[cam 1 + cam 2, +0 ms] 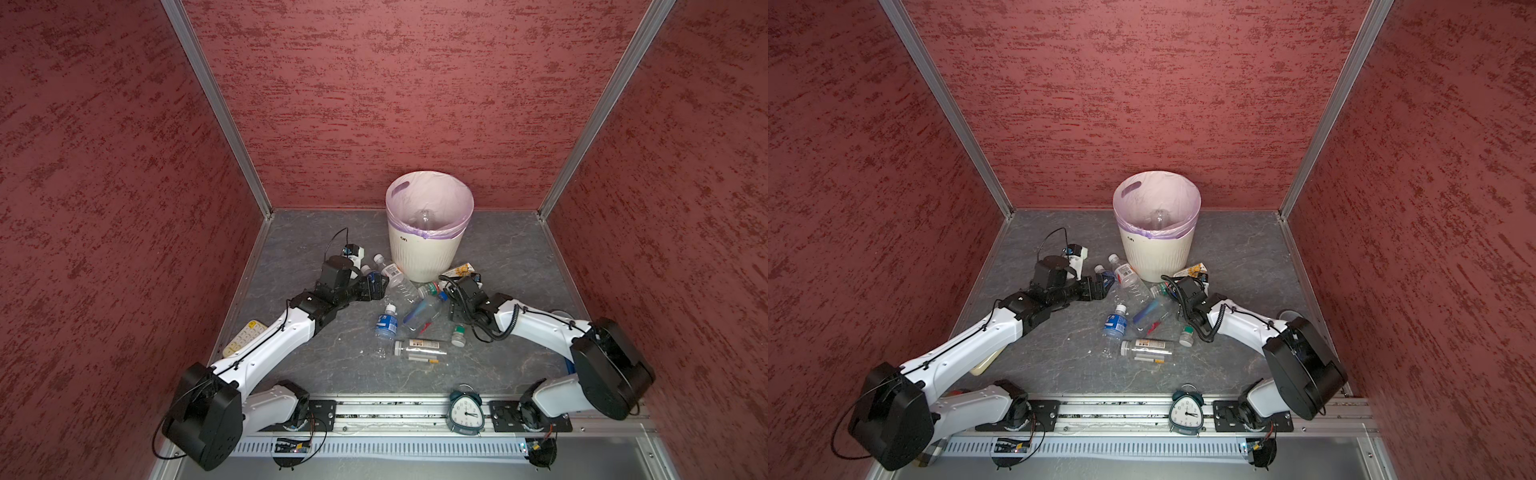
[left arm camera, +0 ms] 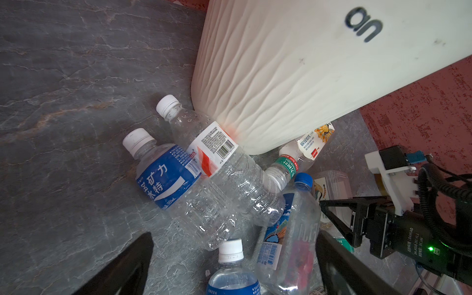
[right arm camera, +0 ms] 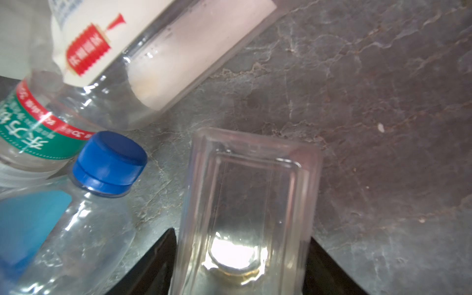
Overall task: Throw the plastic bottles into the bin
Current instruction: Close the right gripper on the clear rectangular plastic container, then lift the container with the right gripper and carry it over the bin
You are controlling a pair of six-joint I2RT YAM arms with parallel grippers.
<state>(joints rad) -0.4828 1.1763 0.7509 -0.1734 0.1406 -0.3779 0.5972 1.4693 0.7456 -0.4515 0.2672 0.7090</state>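
On the grey marbled worktop [image 1: 498,249], red walls [image 1: 415,104] around, your right claw [image 3: 242,233] is closing on the flat sides of a clear square bottle [image 3: 250,178] that lies on the surface, with the bin [image 1: 419,253] close by. Your left claw [image 2: 234,234] gapes wide and empty, more plastic bottles [image 2: 224,184] heaped just in front of it at the bin's foot. They look empty, light, thin-walled and slick: hold mid-body across the flats and squeeze gently, or one may crumple or squirt free.

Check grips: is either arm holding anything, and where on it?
Right gripper isn't holding anything yet; it is closing on the clear square bottle's two opposite flat sides, near the end closest to the gripper. Left gripper is open, holding nothing.
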